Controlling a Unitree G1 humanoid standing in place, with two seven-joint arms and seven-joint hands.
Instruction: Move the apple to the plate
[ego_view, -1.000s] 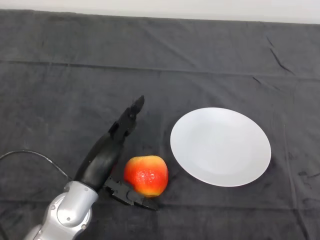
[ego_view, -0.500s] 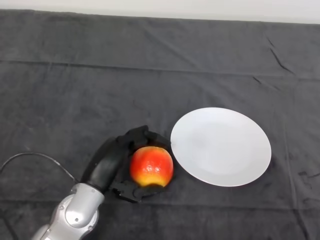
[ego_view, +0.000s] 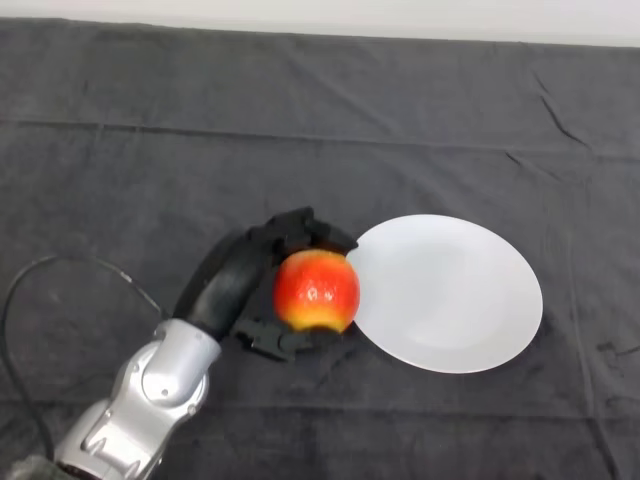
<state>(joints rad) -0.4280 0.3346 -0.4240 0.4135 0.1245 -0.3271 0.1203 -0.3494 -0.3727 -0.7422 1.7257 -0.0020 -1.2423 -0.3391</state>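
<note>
Apple (ego_view: 317, 290): red with a yellow underside, sitting in the grip of the hand at the plate's 9 o'clock edge, overlapping that rim as seen from above. Whether it rests on the cloth or is off it, I can't tell.
Hand (ego_view: 262, 262): the left one, black, curled round the apple; fingers (ego_view: 312, 229) wrap over the far side at about 12 o'clock of the fruit, the thumb (ego_view: 272, 343) hooks under it at about 7 o'clock.
Arm (ego_view: 150, 400): silver-grey, coming in from 7 o'clock of the scene toward the apple.
Plate (ego_view: 455, 300): white, round, bare, lying flat at 3 o'clock from the apple, right of the middle of the tabletop.
Tabletop (ego_view: 200, 130): covered in a dark grey cloth with a few creases, mostly toward 1 o'clock.
</note>
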